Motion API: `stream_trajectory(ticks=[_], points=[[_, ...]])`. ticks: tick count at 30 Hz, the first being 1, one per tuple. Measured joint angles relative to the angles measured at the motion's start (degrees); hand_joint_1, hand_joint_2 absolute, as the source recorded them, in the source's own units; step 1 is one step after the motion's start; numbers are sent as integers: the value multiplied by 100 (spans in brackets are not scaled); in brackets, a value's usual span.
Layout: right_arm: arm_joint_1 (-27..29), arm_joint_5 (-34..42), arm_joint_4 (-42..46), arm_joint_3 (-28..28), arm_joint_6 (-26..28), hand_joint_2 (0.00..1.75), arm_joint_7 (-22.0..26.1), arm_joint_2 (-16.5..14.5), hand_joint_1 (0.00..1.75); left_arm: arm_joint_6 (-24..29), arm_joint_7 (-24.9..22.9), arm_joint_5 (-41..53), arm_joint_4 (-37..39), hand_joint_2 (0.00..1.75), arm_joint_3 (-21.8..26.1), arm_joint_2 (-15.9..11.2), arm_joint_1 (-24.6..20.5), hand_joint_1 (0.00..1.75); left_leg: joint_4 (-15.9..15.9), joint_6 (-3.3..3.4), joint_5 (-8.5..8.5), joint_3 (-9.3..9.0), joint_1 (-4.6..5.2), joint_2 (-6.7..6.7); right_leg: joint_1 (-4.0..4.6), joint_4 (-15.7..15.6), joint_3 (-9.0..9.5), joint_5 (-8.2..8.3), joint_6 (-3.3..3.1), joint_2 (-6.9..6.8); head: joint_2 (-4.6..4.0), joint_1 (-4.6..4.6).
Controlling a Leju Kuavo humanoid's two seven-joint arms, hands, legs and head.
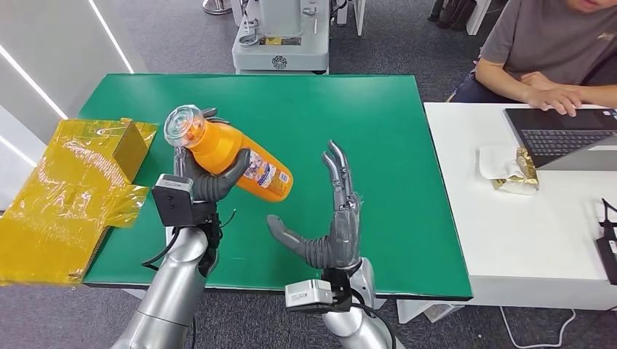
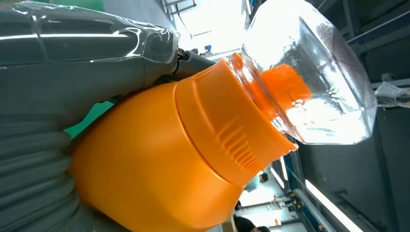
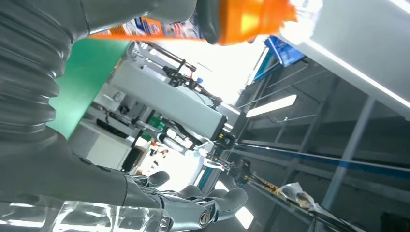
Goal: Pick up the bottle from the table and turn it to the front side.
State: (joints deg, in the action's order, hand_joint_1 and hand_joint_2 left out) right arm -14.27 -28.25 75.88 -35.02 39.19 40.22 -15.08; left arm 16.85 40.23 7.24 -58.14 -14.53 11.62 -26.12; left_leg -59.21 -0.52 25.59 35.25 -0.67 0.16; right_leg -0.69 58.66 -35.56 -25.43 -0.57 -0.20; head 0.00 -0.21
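One bottle [image 1: 231, 155] is clamped aslant by left hand [image 1: 207, 182] | right hand [image 1: 331, 229] at 3 o'clock, fingers spread | slip risked if regripped loosely.

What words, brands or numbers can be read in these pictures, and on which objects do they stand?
No text can be read.
Bottle label: blue and red print, too small and blurred.
Grey machine beyond the table: yellow plate and round emblem, too small.
Laptop keys: too small.
Person's shirt: small mark, unreadable.
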Motion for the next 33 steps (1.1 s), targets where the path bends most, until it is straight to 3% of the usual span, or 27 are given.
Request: stream_trajectory(ticks=[9, 13, 18, 23, 27, 33], points=[[242, 480, 272, -226, -2, 175, 0, 113, 0, -102, -156, 123, 63, 175, 606, -448, -46, 175, 1, -1, -1, -1, -2, 0, 1, 1, 0, 0, 0, 1, 0, 0], [327, 549, 299, -236, -2, 175, 0, 151, 0, 245, -242, 475, 136, 175, 891, -752, -222, 175, 1, -7, -5, -1, -3, 1, 2, 2, 0, 0, -1, 2, 0, 1], [443, 596, 319, -247, -2, 175, 0, 209, 0, 1410, -347, 1694, 203, 175, 1176, -1261, -592, 175, 1, -9, -7, -1, -6, 3, 7, 4, -3, 2, -4, 6, 0, 1], [465, 639, 318, -247, -2, 175, 0, 218, 0, 1775, -544, 2351, 325, 175, 1311, -1574, -919, 175, 1, -14, -9, -1, -9, 1, 10, 3, -3, 2, -5, 3, 0, 3], [477, 815, 306, -246, -2, 175, 0, 220, 0, 2237, -1005, 3815, 628, 175, 1315, -1779, -1343, 175, 0, -15, -10, 0, -10, 2, 12, 3, -3, 5, -7, 4, 0, 3], [542, 830, 273, -203, -2, 175, 0, 238, 0, 2279, -1595, 5758, 1816, 175, 1278, -2052, -2294, 175, 0, -21, -14, -4, -11, 7, 13, 3, -3, 11, -15, 8, 0, 2]])
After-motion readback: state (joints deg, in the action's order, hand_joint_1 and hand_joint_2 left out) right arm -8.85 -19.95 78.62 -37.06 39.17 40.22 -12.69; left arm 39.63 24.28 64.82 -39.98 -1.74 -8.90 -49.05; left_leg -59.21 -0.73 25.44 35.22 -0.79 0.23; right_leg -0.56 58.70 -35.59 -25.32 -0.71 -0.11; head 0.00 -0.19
